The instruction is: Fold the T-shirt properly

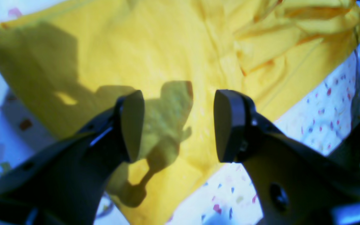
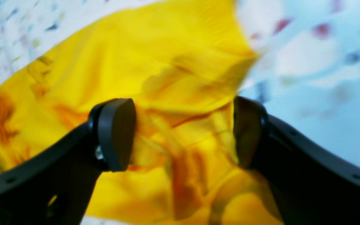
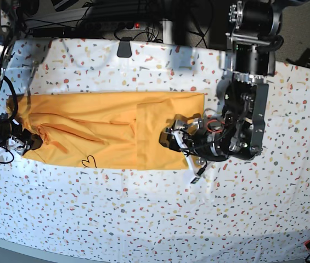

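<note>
The orange-yellow T-shirt (image 3: 111, 129) lies as a long band across the speckled table (image 3: 144, 219), with a flap folded over at its right end and a small black heart outline (image 3: 89, 160) near its front edge. My left gripper (image 3: 168, 139) hovers over the shirt's right end. In the left wrist view it (image 1: 180, 125) is open and empty above flat cloth (image 1: 155, 56). My right gripper (image 3: 29, 141) is at the shirt's left end. In the right wrist view it (image 2: 183, 132) is open, with rumpled cloth (image 2: 180, 72) between and below the jaws.
Cables and a power strip (image 3: 127, 24) run along the table's back edge, with a dark clamp (image 3: 124, 48) on it. The left arm's bulky body (image 3: 245, 109) stands over the table's right side. Bare speckled tabletop lies in front of the shirt.
</note>
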You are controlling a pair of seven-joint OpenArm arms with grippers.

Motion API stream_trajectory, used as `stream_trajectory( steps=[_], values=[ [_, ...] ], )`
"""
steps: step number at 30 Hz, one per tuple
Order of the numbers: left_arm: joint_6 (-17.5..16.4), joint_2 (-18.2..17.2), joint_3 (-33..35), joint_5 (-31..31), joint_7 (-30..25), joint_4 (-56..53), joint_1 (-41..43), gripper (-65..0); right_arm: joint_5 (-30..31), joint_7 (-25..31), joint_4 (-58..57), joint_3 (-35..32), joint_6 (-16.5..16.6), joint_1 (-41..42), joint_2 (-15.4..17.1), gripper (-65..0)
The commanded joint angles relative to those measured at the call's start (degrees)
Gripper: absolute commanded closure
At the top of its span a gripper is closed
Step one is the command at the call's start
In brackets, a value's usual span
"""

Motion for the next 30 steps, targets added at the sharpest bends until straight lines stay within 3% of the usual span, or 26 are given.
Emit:
stream_trajectory(
  steps=[1,7,8,13,16,23,30],
  values=[
    [-0.26,0.28,0.07,-2.16,-0.68,1.01,-1.27,-34.4,1.11,-4.98,-0.09,-0.28,0.65,0.04,0.22,-46.0],
    [-0.28,0.26,0.07,-2.03,-2.93,1.01,2.40,-34.4,3.10,-6.69,-0.07,-0.26,0.65,0.17,0.20,-45.7],
    [-0.31,0.26,0.07,-1.99,-3.69,1.01,3.45,-34.4,3.17,-6.64,-0.04,-0.26,0.65,0.17,0.20,-43.4],
    [-1.22,0.28,0.07,-1.66,-5.88,1.01,7.50,-34.4,3.96,-6.73,0.26,-0.26,0.65,0.17,0.20,-13.8],
    [-2.75,0.28,0.07,-1.68,-6.08,1.01,8.26,-34.4,4.00,-6.67,0.87,-0.26,0.65,0.17,0.20,0.0],
    [-2.84,0.26,0.07,-1.60,-7.34,1.01,7.78,-34.4,7.10,-7.65,7.17,-0.26,0.65,0.17,0.20,0.0],
    [-2.86,0.28,0.07,-1.62,-7.39,1.01,7.76,-34.4,18.03,-18.47,19.71,-0.26,0.65,0.17,-2.23,0.0]
  ],
)
